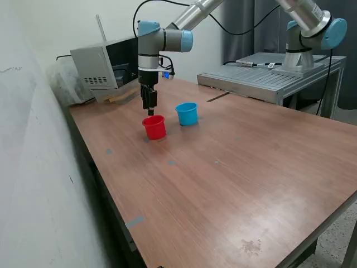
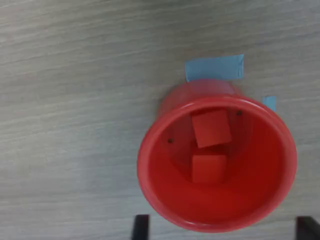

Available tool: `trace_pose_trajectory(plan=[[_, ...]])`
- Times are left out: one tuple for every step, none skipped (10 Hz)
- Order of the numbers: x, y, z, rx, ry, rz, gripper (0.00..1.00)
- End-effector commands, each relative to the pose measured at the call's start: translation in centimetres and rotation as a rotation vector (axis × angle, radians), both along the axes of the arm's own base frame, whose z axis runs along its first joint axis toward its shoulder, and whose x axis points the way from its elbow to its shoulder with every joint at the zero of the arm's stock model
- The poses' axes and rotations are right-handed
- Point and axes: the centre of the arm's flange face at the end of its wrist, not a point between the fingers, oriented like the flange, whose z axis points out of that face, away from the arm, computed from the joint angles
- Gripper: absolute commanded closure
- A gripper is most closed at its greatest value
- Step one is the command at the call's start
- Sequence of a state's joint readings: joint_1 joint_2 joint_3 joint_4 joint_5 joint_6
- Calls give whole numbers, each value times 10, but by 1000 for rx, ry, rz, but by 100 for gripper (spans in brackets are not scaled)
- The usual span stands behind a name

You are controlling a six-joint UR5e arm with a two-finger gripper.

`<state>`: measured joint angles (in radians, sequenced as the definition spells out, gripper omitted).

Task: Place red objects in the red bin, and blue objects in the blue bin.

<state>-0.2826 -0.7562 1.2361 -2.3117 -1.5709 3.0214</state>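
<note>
1. The big brown table (image 1: 234,167) is holding everything — it is looking bare apart from the two cups and some little blue tape bits.
2. A grey box machine (image 1: 103,67) is sitting at the far corner, and the base of my own arm (image 1: 307,33) is standing on a metal plate at the back. The machine is well away from me, so nothing is standing in my way.
3. I am hanging my gripper (image 1: 149,106) just above the red cup (image 1: 154,127). In the wrist view my finger tips (image 2: 140,227) are showing wide apart with nothing between them, so my hand is open and holding nothing.
4. The blue cup (image 1: 187,113) is standing just beside the red cup, on the exterior view's right. I cannot see inside it.
5. Two red cubes (image 2: 212,128) are lying inside the red cup, a little apart — so I am thinking the red step is done.
6. I am seeing no blue cubes on the table. Next I am needing to lift up and look for them; they may already be in the blue cup.
</note>
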Motion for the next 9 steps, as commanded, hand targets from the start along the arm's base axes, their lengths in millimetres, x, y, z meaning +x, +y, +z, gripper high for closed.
trace_pose_trajectory(plan=[[1, 0, 7, 6, 6, 4, 0], [12, -4, 25, 7, 12, 8, 0], [31, -10, 59, 12, 23, 11, 0], [53, -44, 106, 13, 25, 47, 0], [79, -71, 163, 17, 29, 74, 0], [121, -111, 235, 15, 14, 111, 0], [157, -139, 281, 12, 8, 142, 0], [194, -168, 317, 13, 11, 179, 0], [233, -186, 346, 23, 0, 157, 0]])
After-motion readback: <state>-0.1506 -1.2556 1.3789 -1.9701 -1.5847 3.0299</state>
